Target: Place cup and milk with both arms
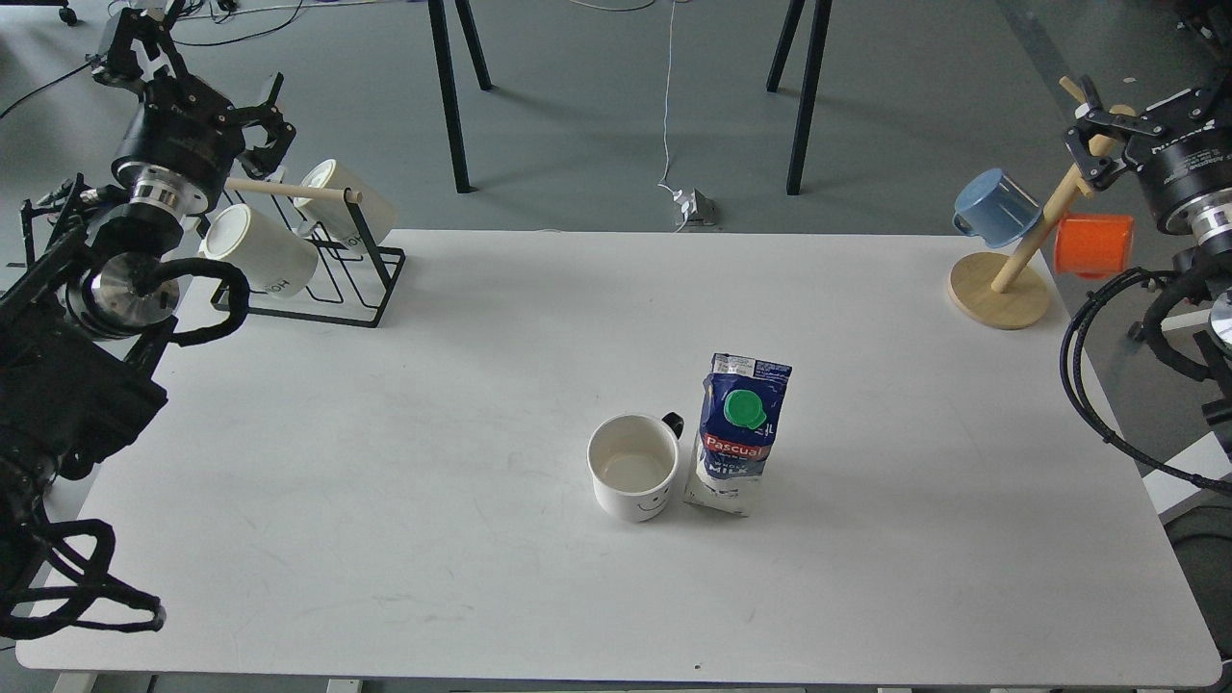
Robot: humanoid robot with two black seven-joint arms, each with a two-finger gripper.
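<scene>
Five mugs show in all: one white smiley-face cup (pixel 633 468) standing upright on the worktop (pixel 385 481), two cream lettered mugs (pixel 260 250) (pixel 351 197) lying on one black wire rack (pixel 332 279), and one blue mug (pixel 996 207) and one orange mug (pixel 1092 245) hanging on one wooden mug tree (pixel 1001 289). There is one blue and white Pascual milk carton (pixel 736 433) with one green screw cap (pixel 743 407), so the worktop carries one carton, one loose cup, one rack and one tree. Two black robot arms enter the view, one from each side, and two pairs of dark stand legs (pixel 452 87) (pixel 804 87) rise from the floor behind the worktop.
</scene>
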